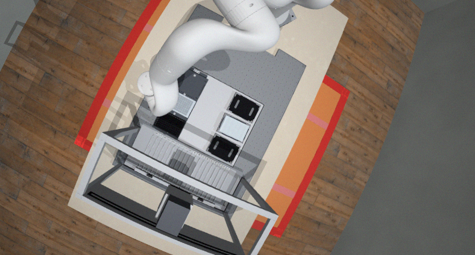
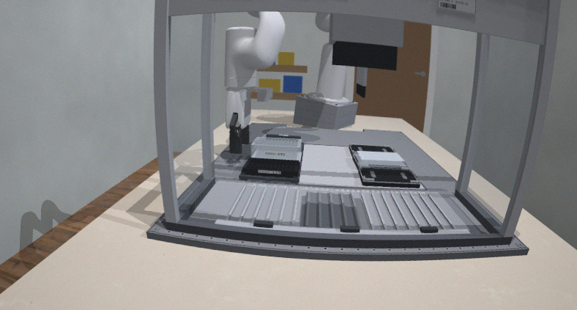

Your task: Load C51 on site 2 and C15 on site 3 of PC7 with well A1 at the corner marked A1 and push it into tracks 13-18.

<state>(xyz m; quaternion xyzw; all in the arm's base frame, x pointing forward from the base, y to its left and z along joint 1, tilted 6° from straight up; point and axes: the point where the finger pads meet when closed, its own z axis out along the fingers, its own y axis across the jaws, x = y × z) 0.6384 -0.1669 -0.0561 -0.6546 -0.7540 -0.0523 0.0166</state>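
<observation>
The plate carrier PC7 (image 1: 182, 102) lies on the apron in front of the left group of tracks in the top view, outside the rails. Its site 1 (image 1: 191, 83), by the handle, is empty. The clear deep-well block C51 (image 2: 276, 146) sits on site 2, and the black plate C15 (image 2: 271, 168) sits on site 3, nearest the rails. The white plate C16 (image 1: 234, 127) lies in the middle nest. My gripper (image 2: 234, 143) is open and empty, low beside the carrier's outer long side near its middle. The arm's wrist hides it in the top view.
The nests S1 (image 1: 244, 107) and S3 (image 1: 223, 147) are empty. The instrument's frame post (image 2: 207, 101) stands close to the gripper. The three lamps (image 2: 263, 223) behind the tracks look dark. The pipetting head (image 2: 365, 49) hangs above the deck.
</observation>
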